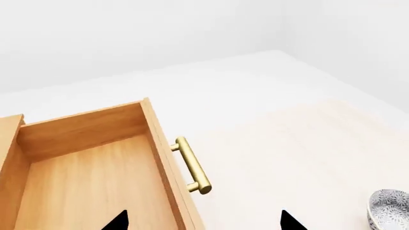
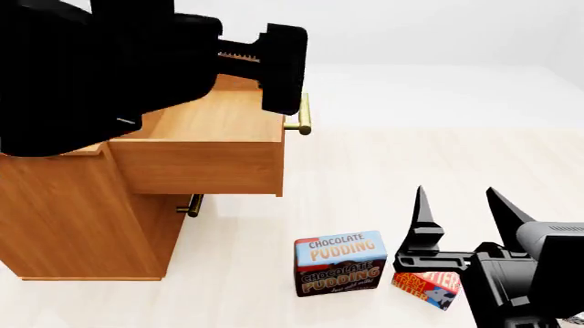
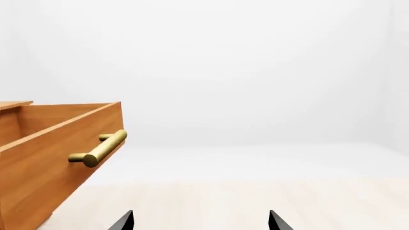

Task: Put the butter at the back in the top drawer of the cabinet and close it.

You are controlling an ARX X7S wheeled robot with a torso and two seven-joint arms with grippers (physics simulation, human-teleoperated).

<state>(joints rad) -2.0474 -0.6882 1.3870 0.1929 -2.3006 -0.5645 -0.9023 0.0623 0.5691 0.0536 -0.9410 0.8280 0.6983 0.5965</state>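
Observation:
The butter (image 2: 422, 284), a small orange-red box with a blue side, lies on the floor to the right of the cabinet (image 2: 82, 219), partly hidden by my right arm. My right gripper (image 2: 456, 205) (image 3: 201, 221) hovers open high above the floor, pointing forward, holding nothing. The top drawer (image 2: 205, 164) (image 1: 96, 182) (image 3: 57, 143) is pulled out, and the part of its inside that I see is bare. Its brass handle (image 2: 304, 116) (image 1: 191, 165) (image 3: 99, 148) faces right. My left gripper (image 2: 284, 75) (image 1: 203, 221) hangs open over the drawer's front edge, with nothing between its fingers.
A blue-and-brown chocolate pudding box (image 2: 340, 263) stands on the floor just left of the butter. The second drawer's handle (image 2: 190, 205) shows under the open drawer. A patterned bowl (image 1: 390, 208) sits on the floor at the edge of the left wrist view.

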